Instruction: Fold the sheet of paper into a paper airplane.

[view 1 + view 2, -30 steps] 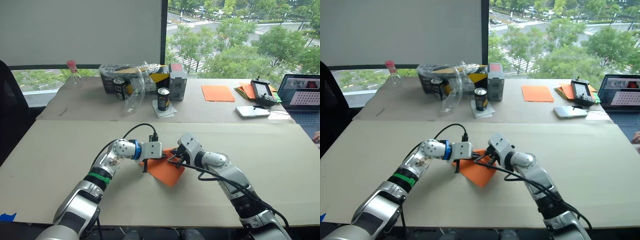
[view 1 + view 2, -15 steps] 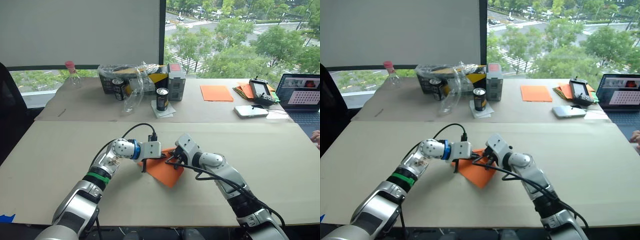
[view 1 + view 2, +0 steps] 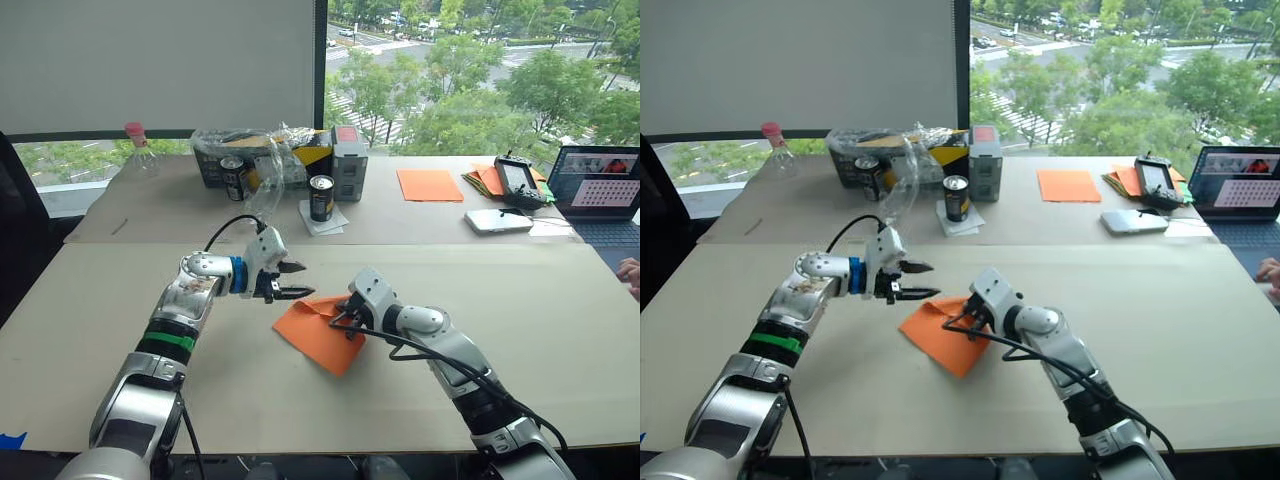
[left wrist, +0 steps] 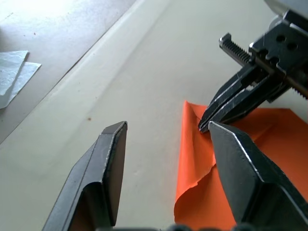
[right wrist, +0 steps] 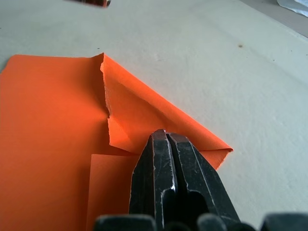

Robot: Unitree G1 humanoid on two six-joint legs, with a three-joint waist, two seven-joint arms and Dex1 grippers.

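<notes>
My right gripper (image 5: 166,139) pinched closed on the paper (image 3: 320,332) at its folded edge, left gripper (image 3: 292,281) spread wide, just beside the paper's far left edge, bare table (image 3: 120,310) around.

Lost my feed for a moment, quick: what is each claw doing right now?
Left claw: open, holding nothing, just off the sheet of paper.
Right claw: closed, tips on the folded sheet.

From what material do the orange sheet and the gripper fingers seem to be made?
The sheet of paper looks like thin matte paper: it holds sharp creases and one edge curls and wrinkles. The right gripper, shut on it, has fingers that look like hard black plastic or coated metal, slightly glossy and scuffed. The left gripper is open; its fingers look similar.
</notes>
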